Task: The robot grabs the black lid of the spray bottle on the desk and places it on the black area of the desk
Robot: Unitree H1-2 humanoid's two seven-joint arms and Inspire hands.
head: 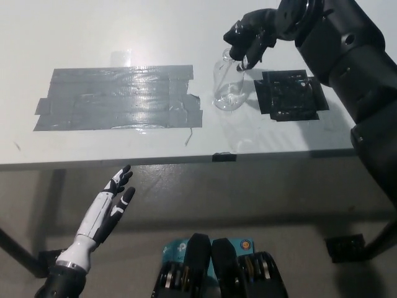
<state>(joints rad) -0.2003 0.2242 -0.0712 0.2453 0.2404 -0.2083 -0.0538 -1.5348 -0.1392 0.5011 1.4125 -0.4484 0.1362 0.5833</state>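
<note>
Head view shows the right hand [247,42] at the open neck of the clear spray bottle [229,87] on the worktop [93,37], beside the black area [290,94]; the bottle seems light, rigid, best pinched by its sides, while the open left hand [110,208] rests low.

Bottle [229,87] on desk [93,37], between tape patches [118,98].

I count on bench [111,37]: 1 clear spray bottle [229,87], 1 grey tape patch [118,98], 1 black patch [289,94]. Hands: 2, white left hand [108,208], black right hand [248,40].
</note>
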